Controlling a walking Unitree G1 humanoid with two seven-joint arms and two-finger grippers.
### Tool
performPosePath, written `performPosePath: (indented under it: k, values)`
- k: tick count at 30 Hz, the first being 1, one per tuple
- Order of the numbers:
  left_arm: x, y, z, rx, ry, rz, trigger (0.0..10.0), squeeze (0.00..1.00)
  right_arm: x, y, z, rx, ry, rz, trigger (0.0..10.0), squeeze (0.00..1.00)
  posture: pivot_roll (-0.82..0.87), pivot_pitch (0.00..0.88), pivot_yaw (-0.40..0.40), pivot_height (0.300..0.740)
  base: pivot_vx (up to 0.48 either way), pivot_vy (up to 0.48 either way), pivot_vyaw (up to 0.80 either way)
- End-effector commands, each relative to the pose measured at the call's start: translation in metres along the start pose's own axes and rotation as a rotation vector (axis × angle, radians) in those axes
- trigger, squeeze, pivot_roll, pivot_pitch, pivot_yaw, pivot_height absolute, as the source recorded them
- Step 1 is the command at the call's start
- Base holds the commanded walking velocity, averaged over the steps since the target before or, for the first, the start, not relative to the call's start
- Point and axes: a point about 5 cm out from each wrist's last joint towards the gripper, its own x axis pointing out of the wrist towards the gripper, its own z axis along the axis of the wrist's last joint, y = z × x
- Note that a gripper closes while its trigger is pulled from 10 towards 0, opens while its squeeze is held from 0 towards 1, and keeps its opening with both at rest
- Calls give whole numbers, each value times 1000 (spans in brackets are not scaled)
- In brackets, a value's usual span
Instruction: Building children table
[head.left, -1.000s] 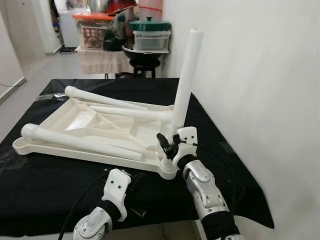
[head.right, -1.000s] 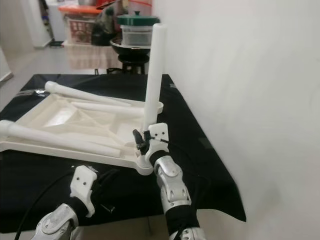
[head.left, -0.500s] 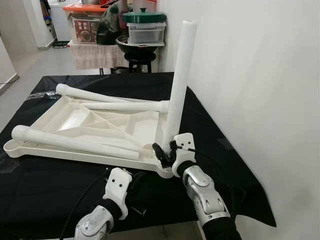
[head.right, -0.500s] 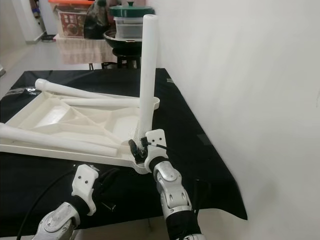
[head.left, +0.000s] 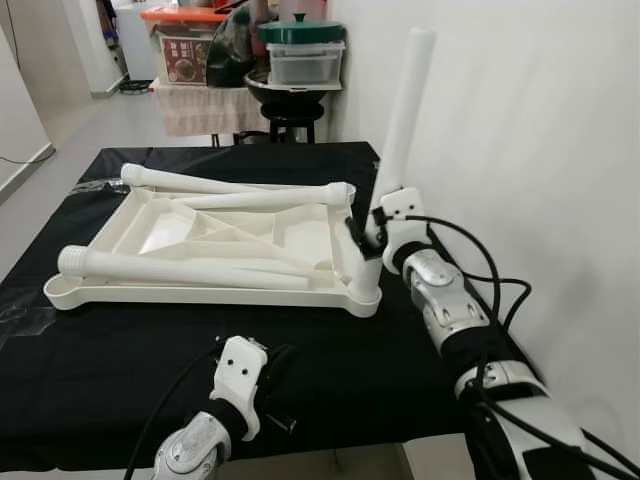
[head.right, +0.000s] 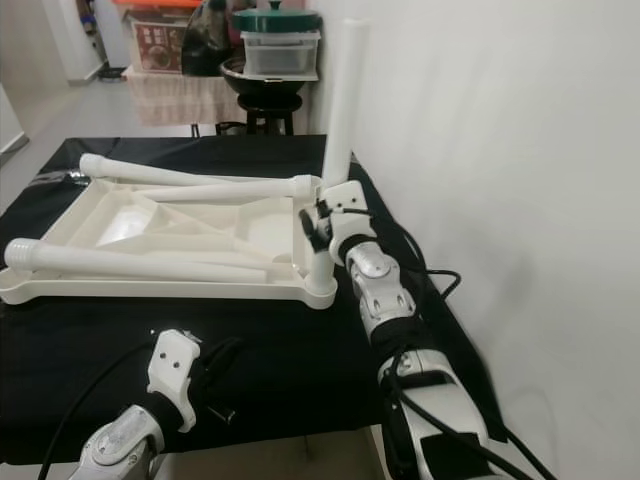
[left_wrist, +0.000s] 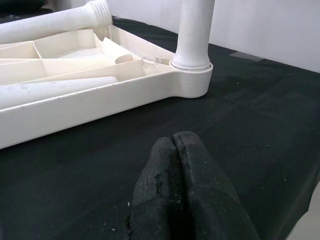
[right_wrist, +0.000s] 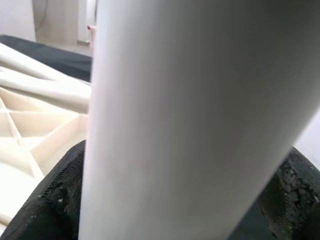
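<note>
The white children's tabletop lies upside down on the black cloth. One white leg stands upright in its near right corner socket. My right gripper is shut on the lower part of this leg; in the right wrist view its black fingers press either side of the leg. Three loose legs lie across the tabletop: one in front and two at the back. My left gripper rests shut and empty on the cloth, short of the corner socket.
The black-covered table ends close in front of me. A white wall runs along the right side. Behind the table stand a stool with a pot and stacked storage boxes.
The tabletop has turned a little on the cloth. My right arm now reaches further out, still clamped on the upright leg. The left gripper stays put.
</note>
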Motion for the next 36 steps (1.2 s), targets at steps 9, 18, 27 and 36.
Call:
performPosePath:
  k: [9,18,27,36]
  values:
    - [-1,3,0,-13,4,20,10000,0,-12,2,-35,41,83,-12,10000,0,12,0,-66,740,0,0,0]
    - [13,21,16,-71,-59,86,10000,0,-70,20,-62,205,3,76,10000,0,-54,0,-14,740,0,0,0]
    - [21,36,30,-118,-104,160,10000,0,-94,32,-67,164,9,150,10000,0,-83,0,18,740,0,0,0]
    - [13,45,24,-103,-53,247,10000,0,-103,29,-52,150,1,137,10000,0,-69,0,9,740,0,0,0]
